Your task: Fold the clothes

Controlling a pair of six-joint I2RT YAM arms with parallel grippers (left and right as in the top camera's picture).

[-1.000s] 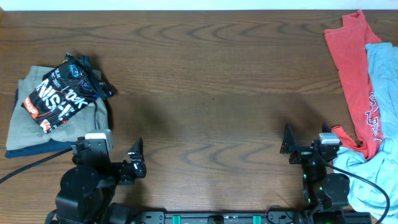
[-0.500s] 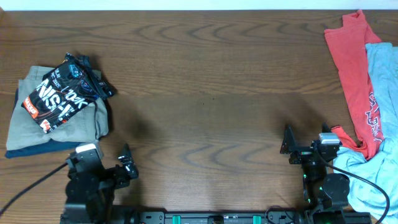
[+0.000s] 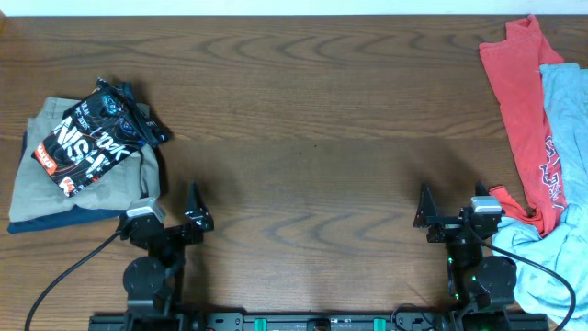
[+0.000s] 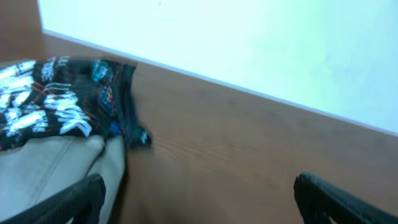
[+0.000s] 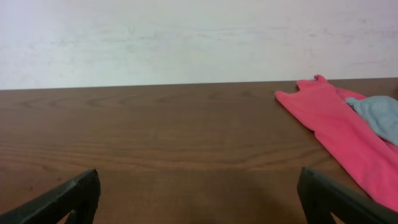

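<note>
Since the black jersey (image 3: 92,138) looks like thin sports fabric, expect it to be light, limp and probably a little slick. It should sag and unfold if you lift it by one layer. It lies as a compact folded bundle ahead and to the left of the left gripper (image 3: 190,219), well apart from it, resting on the tan trousers (image 3: 55,198). Both the left gripper and the right gripper (image 3: 424,213) stand wide and empty above the table (image 3: 303,119). If you pick the jersey up, pinch the thick folded edge nearest the jaws through all its layers. Avoid the loose dark corner (image 4: 134,134) ahead of the left finger, and keep clear of the trousers underneath. The red shirt (image 5: 336,127) lies ahead and to the right of the right jaws.
</note>
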